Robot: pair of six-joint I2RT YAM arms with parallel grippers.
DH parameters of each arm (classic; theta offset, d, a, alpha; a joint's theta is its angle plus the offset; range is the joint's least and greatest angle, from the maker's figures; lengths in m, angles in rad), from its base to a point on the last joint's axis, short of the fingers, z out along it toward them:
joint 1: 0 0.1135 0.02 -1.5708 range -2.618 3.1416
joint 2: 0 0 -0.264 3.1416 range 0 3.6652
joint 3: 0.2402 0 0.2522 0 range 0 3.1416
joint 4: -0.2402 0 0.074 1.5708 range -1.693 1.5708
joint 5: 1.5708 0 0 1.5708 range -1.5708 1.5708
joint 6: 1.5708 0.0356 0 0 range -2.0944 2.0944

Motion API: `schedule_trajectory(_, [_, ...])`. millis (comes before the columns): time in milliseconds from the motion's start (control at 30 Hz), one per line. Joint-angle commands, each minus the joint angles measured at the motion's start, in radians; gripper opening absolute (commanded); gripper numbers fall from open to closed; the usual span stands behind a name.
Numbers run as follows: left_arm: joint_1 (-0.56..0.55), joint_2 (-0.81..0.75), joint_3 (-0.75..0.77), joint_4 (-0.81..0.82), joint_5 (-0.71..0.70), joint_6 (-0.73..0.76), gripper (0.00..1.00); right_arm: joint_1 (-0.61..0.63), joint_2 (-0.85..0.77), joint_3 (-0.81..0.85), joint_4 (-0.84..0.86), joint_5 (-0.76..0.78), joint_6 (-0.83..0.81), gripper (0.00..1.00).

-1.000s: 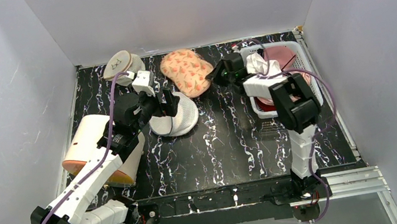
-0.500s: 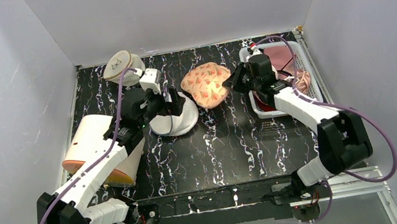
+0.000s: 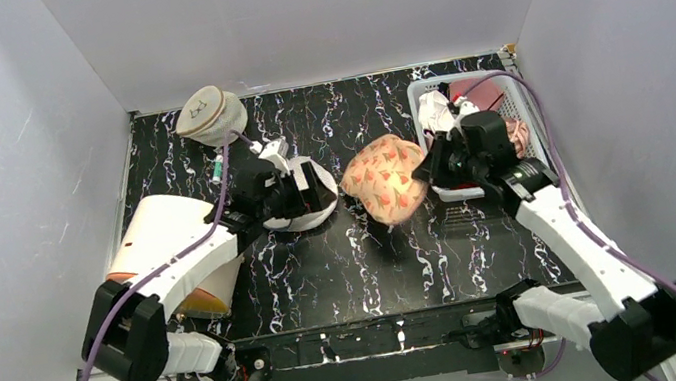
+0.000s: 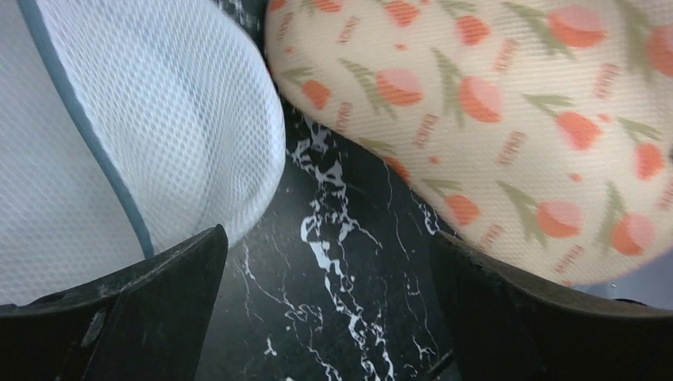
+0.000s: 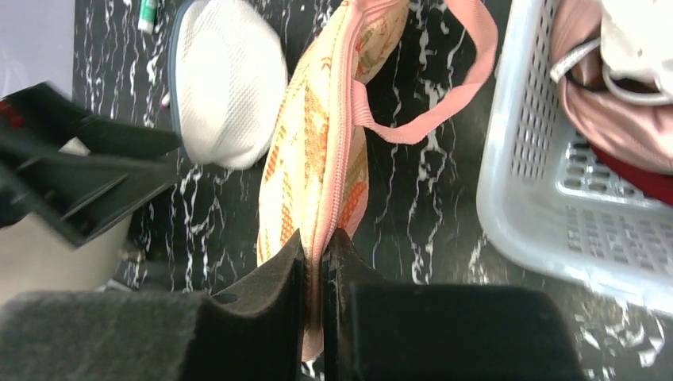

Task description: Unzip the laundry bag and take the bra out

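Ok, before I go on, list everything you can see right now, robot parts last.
peach floral-print fabric laundry bag: 1, peach-orange with pink zipper edge, table centre
plain white mesh pouch: 1, white with grey zip, left of the laundry bag
round beige-topped mesh pouch: 1, far-left corner
perforated plastic basket: 1, white, far right
dusty-pink garments: count unclear, in the basket
white fabric: 1, in the basket
cream cylinder: 1, orange end, lying at left edge
small pen-like item: 1, green and white, far-left of the white pouch
marbled table: 1, black
bra: 1, the white fabric in the basket
left gripper: open, between pouch and bag
right gripper: shut on the bag's zipper edge
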Motion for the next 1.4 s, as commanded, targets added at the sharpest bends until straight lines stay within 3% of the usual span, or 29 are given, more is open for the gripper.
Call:
schedule_trajectory(0, [-0.01,0.055,-0.043,-0.038,0.075,-0.149,0.98,0.0,-0.142,0.015,-0.127,-0.085,-0.034,0.05])
schedule_trajectory(100, [0.016,0.156,0.012,-0.114,0.059,-0.151,0.98,0.0,-0.185,-0.003,-0.18,-0.23,-0.029,0.05])
schedule_trajectory(300, [0.158,0.453,0.316,-0.348,0.142,-0.038,0.98,0.0,-0.246,0.006,-0.293,-0.387,-0.059,0.05])
schedule_trajectory(433, [0.188,0.501,0.476,-0.414,0.041,0.048,0.98,0.001,-0.233,-0.017,-0.32,-0.462,-0.071,0.05])
schedule_trajectory(533, [0.188,0.428,0.488,-0.385,0.066,0.084,0.98,0.002,-0.194,-0.088,-0.269,-0.533,-0.082,0.05])
schedule_trajectory(667, [0.186,0.24,0.332,-0.279,0.229,0.085,0.98,0.044,-0.081,-0.192,-0.07,-0.626,-0.044,0.05])
schedule_trajectory(733, [0.178,0.122,0.24,-0.264,0.273,0.087,0.99,0.105,0.005,-0.216,0.068,-0.613,-0.012,0.1])
schedule_trajectory(867, [0.151,-0.07,0.097,-0.268,0.308,0.109,0.98,0.242,0.224,-0.115,0.15,-0.375,-0.037,0.21])
schedule_trajectory(1000, [0.123,-0.191,0.027,-0.306,0.314,0.156,0.98,0.23,0.413,-0.007,0.176,-0.149,-0.077,0.24])
schedule_trajectory(1133, [0.095,-0.233,-0.007,-0.33,0.303,0.197,0.98,0.17,0.602,0.124,0.142,-0.076,-0.128,0.24])
schedule_trajectory(1200, [0.048,-0.231,-0.005,-0.333,0.272,0.226,0.98,0.16,0.66,0.2,0.096,-0.047,-0.172,0.45])
schedule_trajectory(1267, [-0.031,-0.226,-0.003,-0.325,0.197,0.268,0.98,0.161,0.671,0.252,0.034,0.012,-0.195,0.75])
schedule_trajectory(1367, [-0.144,-0.218,-0.032,-0.254,0.05,0.34,0.98,0.16,0.591,0.236,0.012,0.074,-0.206,0.91])
